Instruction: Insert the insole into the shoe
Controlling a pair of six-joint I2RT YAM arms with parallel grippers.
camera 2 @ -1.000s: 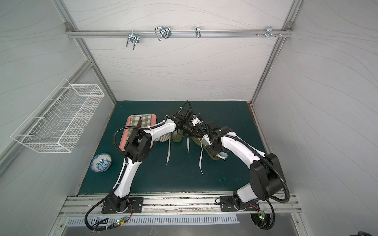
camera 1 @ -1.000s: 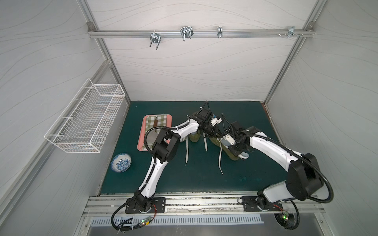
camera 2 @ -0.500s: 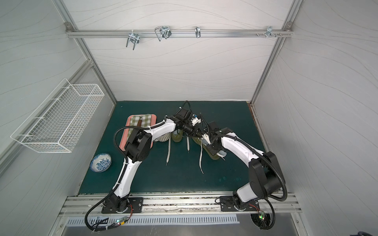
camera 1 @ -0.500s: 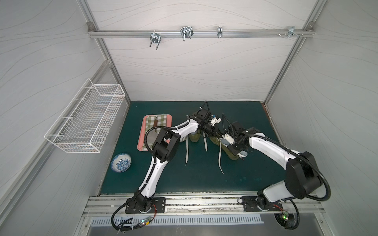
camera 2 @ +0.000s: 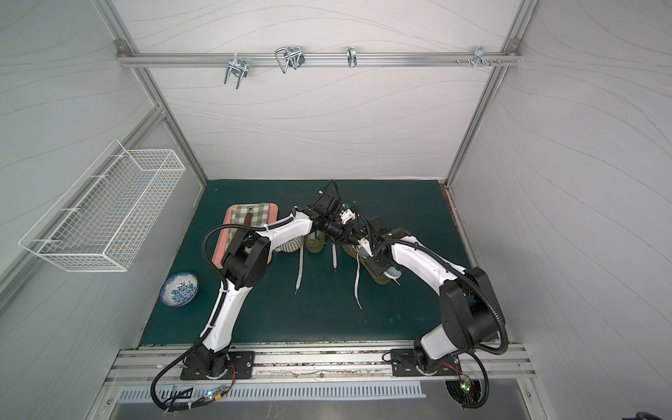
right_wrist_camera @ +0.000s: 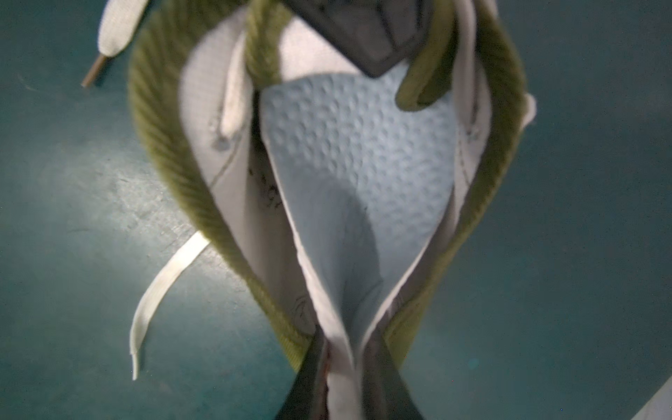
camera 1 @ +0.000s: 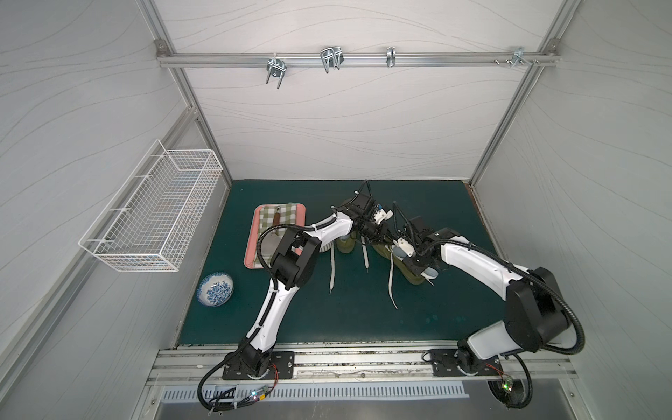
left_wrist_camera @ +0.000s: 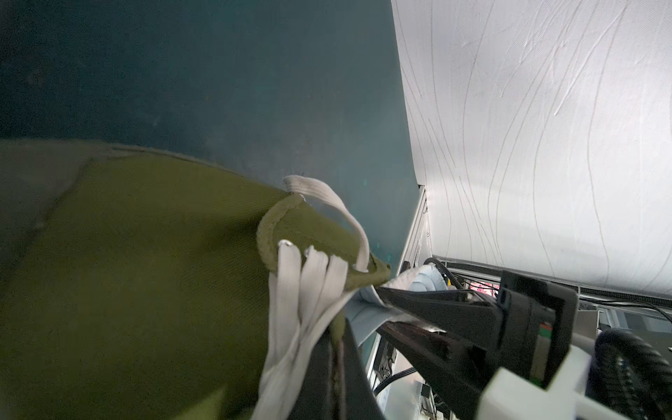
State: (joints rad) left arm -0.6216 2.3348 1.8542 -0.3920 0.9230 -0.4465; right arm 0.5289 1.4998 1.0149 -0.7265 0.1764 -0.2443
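Since the insole (right_wrist_camera: pixel 356 152) already lies with most of its length inside the shoe (right_wrist_camera: pixel 163 156), the next move turns on how its long axis sits against the shoe's. In both top views the shoe rests slantwise on the bench (camera 1: pixel 327 320), toe to the far left and heel to the near right. The insole runs the same way. Its forepart goes out of sight under the tongue (right_wrist_camera: pixel 418 87), while its heel end stands up at the back of the collar, curled into a trough rather than lying flat.

That heel end is in the right gripper (right_wrist_camera: pixel 345 349). The jaws are only narrowly apart, and the folded edge fills the gap between them — a pinch, as far as the wrist view shows. So the unseated part lies right at this gripper, and the way in points away from it — down and toward the far left.

The left gripper (left_wrist_camera: pixel 340 345) is closed on what looks like the tongue (the laces (left_wrist_camera: pixel 309 276) hang beside it) and holds the mouth open from the toe side. I judge the right arm the nearer one for seating the heel. A push off the axis could buckle the soft insole against the side wall.
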